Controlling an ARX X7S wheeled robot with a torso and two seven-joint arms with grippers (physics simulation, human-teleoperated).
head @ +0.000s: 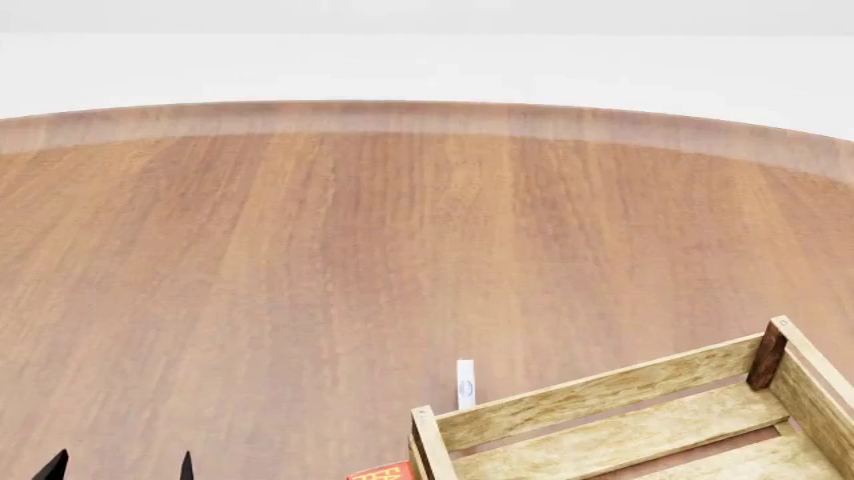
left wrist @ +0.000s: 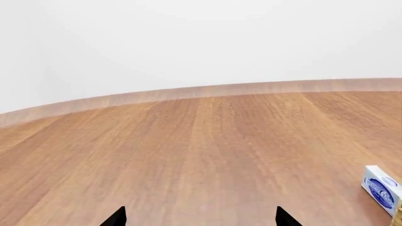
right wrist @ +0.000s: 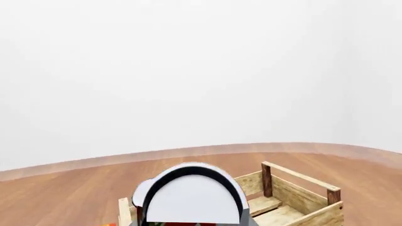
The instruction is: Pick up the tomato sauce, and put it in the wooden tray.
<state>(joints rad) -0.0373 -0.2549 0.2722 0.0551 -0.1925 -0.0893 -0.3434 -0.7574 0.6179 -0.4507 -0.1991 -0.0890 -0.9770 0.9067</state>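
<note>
Progress partway, at a guess. Left wrist: left gripper (left wrist: 201, 219) spread wide, holding nothing, low over bench (left wrist: 201, 141). Head: wooden tray (head: 587, 395) off to that gripper's right, no can in the visible part. Right wrist: tomato sauce (right wrist: 191, 200) close up, tray beyond; probably lifted, not yet placed. Right gripper unseen, grip impossible to tell.

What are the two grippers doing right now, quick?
Left gripper: open, holding nothing; only its two dark tips show, set well apart.
Right gripper: cannot tell; a can is close up at the bottom of its camera's view, but no fingers show.
</note>
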